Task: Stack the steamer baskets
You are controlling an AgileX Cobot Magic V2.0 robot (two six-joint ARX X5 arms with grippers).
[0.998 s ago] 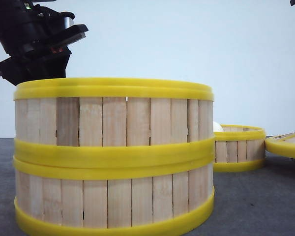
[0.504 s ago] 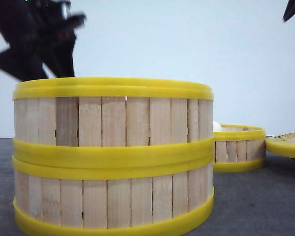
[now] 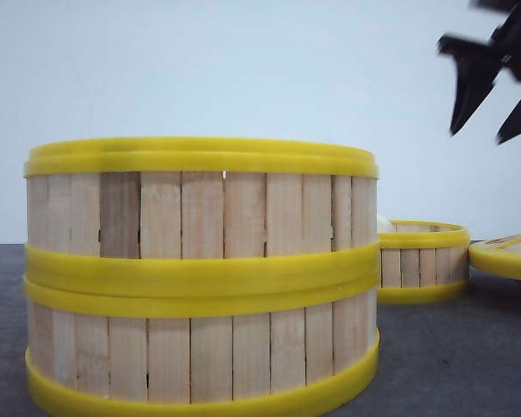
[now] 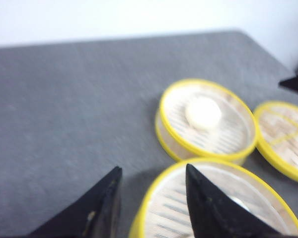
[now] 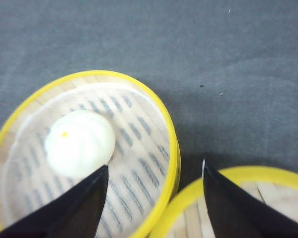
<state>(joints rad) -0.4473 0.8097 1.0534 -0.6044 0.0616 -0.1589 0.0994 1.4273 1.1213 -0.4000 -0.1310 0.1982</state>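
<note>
Baskets: two stacked (image 3: 200, 278), third (image 3: 421, 261) alone with bun, right hand (image 3: 491, 104) above, spread, empty.

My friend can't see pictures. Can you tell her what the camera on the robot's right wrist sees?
A white bun sits in a round steamer basket with a yellow rim, on a grey table. The right tool hangs open above it, and the edge of a flat yellow-rimmed lid shows beside the basket.
</note>
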